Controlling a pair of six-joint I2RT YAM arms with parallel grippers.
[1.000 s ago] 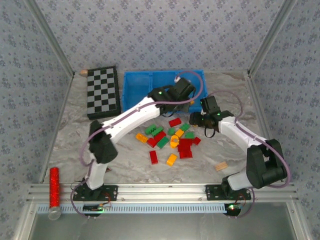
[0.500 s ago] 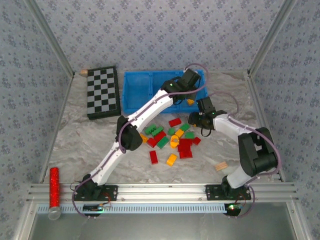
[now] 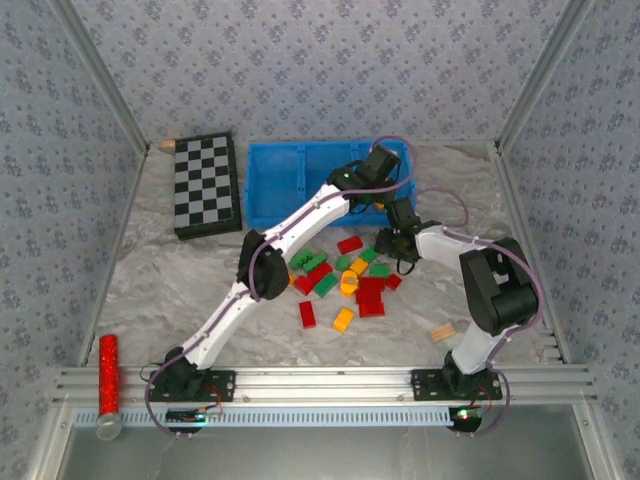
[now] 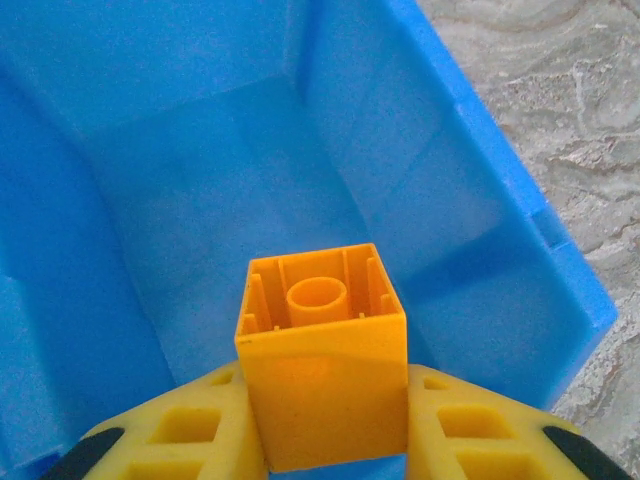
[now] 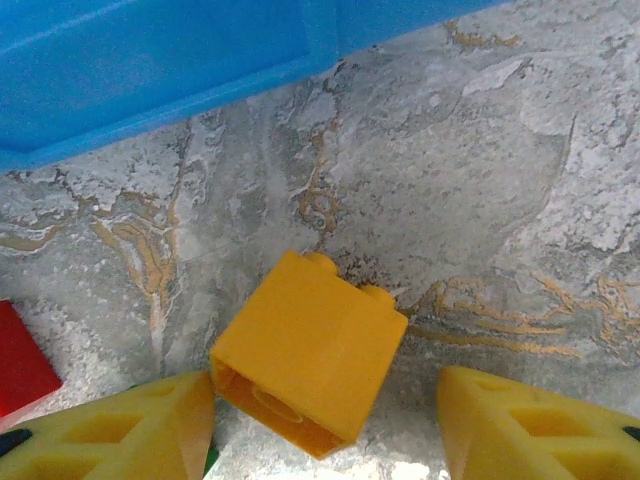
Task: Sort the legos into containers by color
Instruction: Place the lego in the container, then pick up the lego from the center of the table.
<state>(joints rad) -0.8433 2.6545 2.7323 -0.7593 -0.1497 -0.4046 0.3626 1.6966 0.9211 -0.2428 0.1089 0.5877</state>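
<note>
We recorded the left jaws closed on an orange-yellow brick (image 4: 322, 355), gripped at both sides, its hollow underside visible; the brick hung over the right-end compartment of the blue tray (image 4: 480, 150). In the top view the tray (image 3: 275, 190) stood at the far side of the counter (image 3: 180, 290), beside the checkerboard (image 3: 205, 185). We found the right jaws partly open around a second orange-yellow brick (image 5: 308, 350); it lay on its side on the counter, just in front of the tray wall (image 5: 150, 70); one finger (image 5: 110, 430) stood at its edge, the other clear of it; nothing was gripped. The other legos (image 3: 371, 292) lay clustered on the counter between the arms, near the tray.
</note>
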